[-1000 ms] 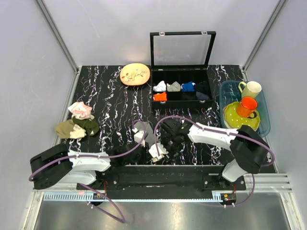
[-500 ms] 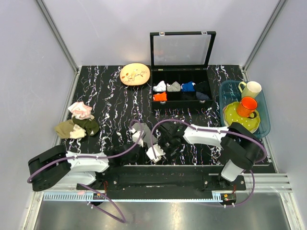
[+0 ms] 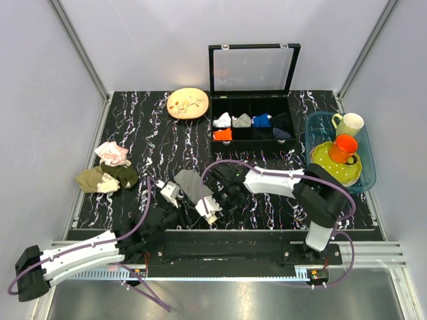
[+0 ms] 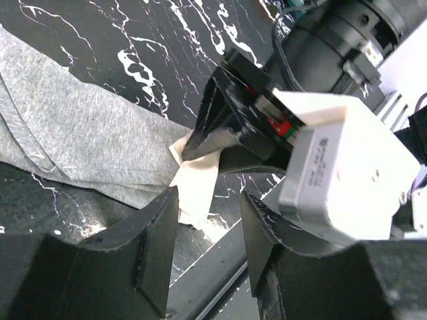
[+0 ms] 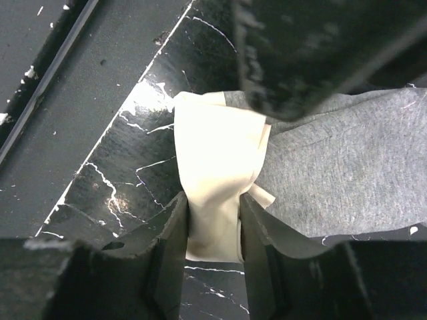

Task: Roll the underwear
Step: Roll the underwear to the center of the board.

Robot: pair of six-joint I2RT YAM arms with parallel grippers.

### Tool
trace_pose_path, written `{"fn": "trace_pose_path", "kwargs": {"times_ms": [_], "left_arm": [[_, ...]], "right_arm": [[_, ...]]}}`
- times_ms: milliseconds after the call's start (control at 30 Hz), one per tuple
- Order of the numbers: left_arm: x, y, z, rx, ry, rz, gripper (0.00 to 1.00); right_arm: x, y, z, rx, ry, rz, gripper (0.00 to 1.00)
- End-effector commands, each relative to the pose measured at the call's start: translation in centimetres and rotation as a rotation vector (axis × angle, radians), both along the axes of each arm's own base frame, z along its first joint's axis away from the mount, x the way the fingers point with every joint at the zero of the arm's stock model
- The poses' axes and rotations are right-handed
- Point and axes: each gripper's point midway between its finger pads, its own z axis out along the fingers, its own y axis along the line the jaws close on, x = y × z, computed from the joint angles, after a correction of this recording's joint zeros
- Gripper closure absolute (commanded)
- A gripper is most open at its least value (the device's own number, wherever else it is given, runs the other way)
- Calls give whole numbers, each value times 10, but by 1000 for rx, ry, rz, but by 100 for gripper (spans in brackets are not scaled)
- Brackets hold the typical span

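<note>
The underwear (image 3: 189, 183) is a grey cloth lying flat near the table's front edge, with a cream edge at its near corner. My right gripper (image 3: 215, 200) is shut on that cream edge (image 5: 213, 200), and the grey cloth (image 5: 333, 173) spreads out behind it and to its left. My left gripper (image 3: 179, 212) is open and empty just beside it, near the front edge. In the left wrist view my open left gripper (image 4: 207, 247) sits just short of the cream edge (image 4: 197, 190), the right gripper (image 4: 227, 133) pinches it, and the grey cloth (image 4: 73, 133) lies beyond.
A pink-and-white cloth (image 3: 112, 153) and olive and tan cloths (image 3: 107, 178) lie at the left. An open compartment box (image 3: 252, 127) of rolled cloths and a plate (image 3: 187, 104) stand at the back. A blue bin (image 3: 368, 170) with cups stands at the right. The black front rail (image 5: 40, 87) runs close by.
Both grippers have moved left along the front edge. The grey cloth, mostly hidden before, now lies spread out behind them. The left arm has raised its gripper and swung further left.
</note>
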Motion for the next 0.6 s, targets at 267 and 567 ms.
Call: {"fn": "trace_pose_path", "kwargs": {"times_ms": [267, 567], "left_arm": [[5, -4, -12, -34, 28, 41, 57], [10, -24, -14, -77, 63, 37, 64]], "right_arm": [[-6, 8, 5, -55, 115, -48, 54], [-3, 9, 6, -51, 135, -76, 55]]}}
